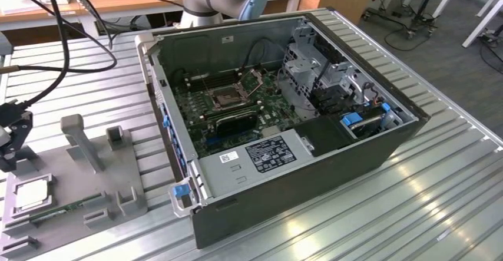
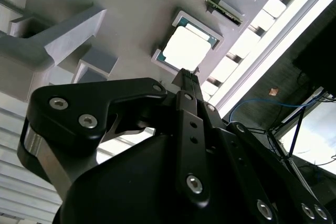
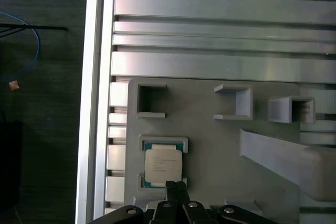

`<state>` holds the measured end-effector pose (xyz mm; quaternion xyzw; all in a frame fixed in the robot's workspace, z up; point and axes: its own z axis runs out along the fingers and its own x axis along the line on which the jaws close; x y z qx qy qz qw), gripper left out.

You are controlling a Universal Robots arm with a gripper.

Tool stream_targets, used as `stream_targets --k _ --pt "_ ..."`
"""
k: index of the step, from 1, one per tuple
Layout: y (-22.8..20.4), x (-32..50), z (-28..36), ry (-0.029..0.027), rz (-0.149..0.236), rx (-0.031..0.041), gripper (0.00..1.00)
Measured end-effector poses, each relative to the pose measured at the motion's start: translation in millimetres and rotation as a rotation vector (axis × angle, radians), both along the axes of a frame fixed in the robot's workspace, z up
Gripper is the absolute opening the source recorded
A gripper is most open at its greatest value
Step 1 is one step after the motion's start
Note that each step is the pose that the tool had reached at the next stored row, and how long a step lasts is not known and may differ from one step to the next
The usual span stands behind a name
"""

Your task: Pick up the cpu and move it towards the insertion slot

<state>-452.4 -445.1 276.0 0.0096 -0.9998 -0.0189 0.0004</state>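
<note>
Gripper: my black two-finger gripper (image 3: 176, 187) hangs just above the near edge of the chip, tips drawn narrow together with nothing between them.
Cpu: the small thin square cpu with silvery-white metal top and green rim (image 3: 163, 167) lies flat in its walled pocket on the grey moulded fixture plate (image 3: 210, 145), at the exterior view's left.
Slot: the square dark insertion slot framed by a silver bracket (image 1: 230, 98) sits well apart, down inside the open black computer case (image 1: 260, 208) on the ribbed aluminium bench (image 1: 409, 202).
Risk, tips: narrow as I am, coming down would likely land me on the metal top instead of straddling it, so I'd press or scrape the lid.
Risk, pocket: the raised grey walls hug the chip closely; I judge an off-centre finger would catch a wall and lever the chip up tilted.
Risk, grip: it's thin and smooth, so a shallow pinch could let it slide or twist out.
Risk, neighbour: the long narrow green memory stick (image 1: 67, 208) lies just beside the pocket; a drifting approach could nudge it.
Risk, route: the case wall stands between here and the slot, and I reckon a low carry would clip it.
</note>
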Motion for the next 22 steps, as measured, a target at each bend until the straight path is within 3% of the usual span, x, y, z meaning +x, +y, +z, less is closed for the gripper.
stream_targets --k 13,22 --pt "0.0 0.0 -18.3 0.0000 0.000 -0.0003 0.11" --pt "0.0 0.0 -30.3 0.0000 0.000 -0.0043 0.11"
